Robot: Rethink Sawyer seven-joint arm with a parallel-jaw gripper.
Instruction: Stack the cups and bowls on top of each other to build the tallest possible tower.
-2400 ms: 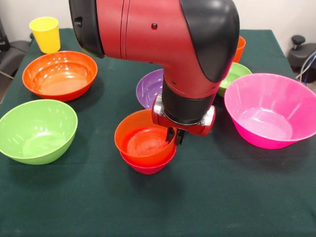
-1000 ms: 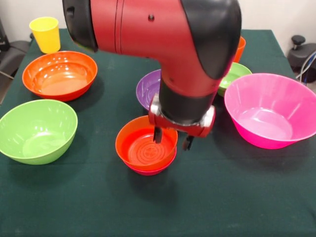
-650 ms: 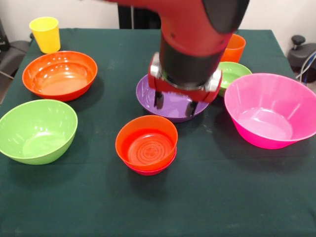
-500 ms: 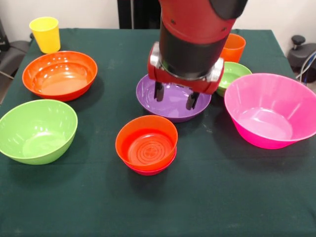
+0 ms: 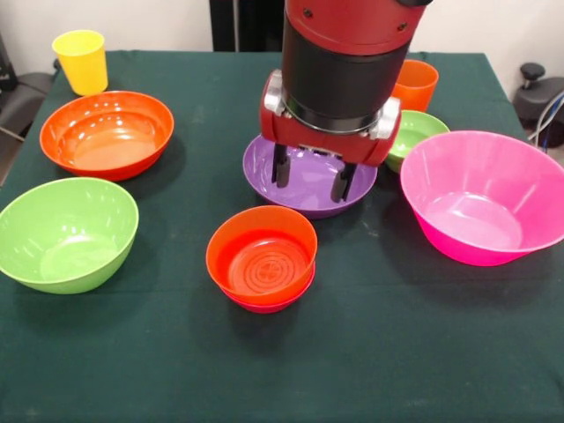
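The tower stands at the table's middle front: a small orange bowl nested in a small red-magenta bowl. My gripper hangs open and empty above the purple bowl, behind the tower. A large orange bowl and a lime green bowl sit at the left. The huge pink bowl is at the right. A small green bowl and an orange cup show behind the arm. The yellow cup stands at the far left corner. The purple cup is hidden.
The dark green tablecloth covers the table. My red and black arm comes down at the top centre and hides part of the far side.
My gripper let go of the small orange bowl, which now rests in the red-magenta bowl. The gripper opened, rose and drew back over the purple bowl.
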